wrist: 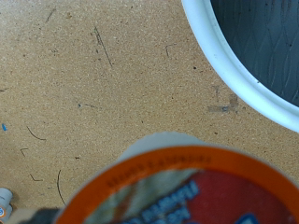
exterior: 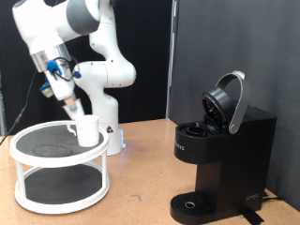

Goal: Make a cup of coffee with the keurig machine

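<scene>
**Hand carrying pod above counter behind stand, brewer lid open**

Ext view, L to R: the white two-tier mesh stand (exterior: 58, 167) is sitting on the counter (exterior: 141, 187) at far left. The cup (exterior: 87, 129) is standing upright on the stand's top tier, near its right edge. The hand (exterior: 69, 105) is hanging just above and left of the cup, pointing down over the counter behind the stand; the white arm is reaching up and out of frame at top left, w/ the arm base (exterior: 108, 112) right behind the stand.

Further right, well apart from the stand, the keurig machine (exterior: 220, 164) is sitting on the counter w/ its hinged lid (exterior: 228, 101) tilted up and back, so the brew chamber is showing open. Round drip base at bottom front has nothing on it.

Wrist view: a pod (wrist: 182, 187) w/ an orange-rimmed, red-marked top is filling the lower part of the frame, close up to the cam, so the hand is gripping the pod, closed around it. Fingers themselves aren't really showing. Scratched counter is lying below it, w/ the stand's white rim curving through one corner.
</scene>
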Controlling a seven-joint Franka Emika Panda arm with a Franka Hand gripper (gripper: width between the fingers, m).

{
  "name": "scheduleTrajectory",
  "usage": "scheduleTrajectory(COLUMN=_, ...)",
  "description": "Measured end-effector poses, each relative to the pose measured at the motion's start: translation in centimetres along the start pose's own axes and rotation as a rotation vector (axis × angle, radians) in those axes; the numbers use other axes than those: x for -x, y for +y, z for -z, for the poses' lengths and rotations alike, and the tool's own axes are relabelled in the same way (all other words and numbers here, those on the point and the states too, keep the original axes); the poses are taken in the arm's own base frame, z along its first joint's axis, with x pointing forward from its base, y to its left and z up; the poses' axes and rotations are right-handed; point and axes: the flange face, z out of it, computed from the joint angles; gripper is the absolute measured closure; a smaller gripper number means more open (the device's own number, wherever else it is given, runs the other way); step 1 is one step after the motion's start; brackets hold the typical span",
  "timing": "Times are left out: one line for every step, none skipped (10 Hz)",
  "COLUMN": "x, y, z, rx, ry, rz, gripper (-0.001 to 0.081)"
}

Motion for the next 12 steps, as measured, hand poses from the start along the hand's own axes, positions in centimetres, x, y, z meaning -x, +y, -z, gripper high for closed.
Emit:
scheduleTrajectory(x=-0.1, y=0.0, z=0.0, rx=0.000, ry=0.003, rz=0.010, gripper=0.0433)
scheduleTrajectory(x=0.2, y=0.3, z=-0.2, rx=0.044, ry=-0.041, rz=-0.005, gripper=0.0433)
scheduleTrajectory(x=1.1, y=0.7, z=-0.1, rx=0.114, ry=-0.115, rz=-0.021, gripper=0.0433)
scheduleTrajectory(x=2.5, y=1.1, z=0.1, rx=0.177, ry=-0.170, rz=-0.031, gripper=0.0433)
scheduleTrajectory(x=4.0, y=1.5, z=0.0, rx=0.226, ry=-0.197, rz=-0.032, gripper=0.0433)
scheduleTrajectory(x=5.4, y=1.9, z=-0.2, rx=0.264, ry=-0.202, rz=-0.020, gripper=0.0433)
scheduleTrajectory(x=6.9, y=2.3, z=-0.4, rx=0.278, ry=-0.201, rz=-0.017, gripper=0.0433)
scheduleTrajectory(x=8.4, y=2.8, z=-0.7, rx=0.270, ry=-0.197, rz=-0.025, gripper=0.0433)
scheduleTrajectory(x=9.1, y=3.0, z=-0.9, rx=0.255, ry=-0.193, rz=-0.039, gripper=0.0433)
scheduleTrajectory(x=9.0, y=3.0, z=-0.9, rx=0.262, ry=-0.192, rz=-0.031, gripper=0.0433)
scheduleTrajectory(x=8.7, y=3.2, z=-0.9, rx=0.296, ry=-0.200, rz=-0.025, gripper=0.0433)
scheduleTrajectory(x=8.6, y=3.4, z=-0.9, rx=0.333, ry=-0.221, rz=-0.033, gripper=0.0433)
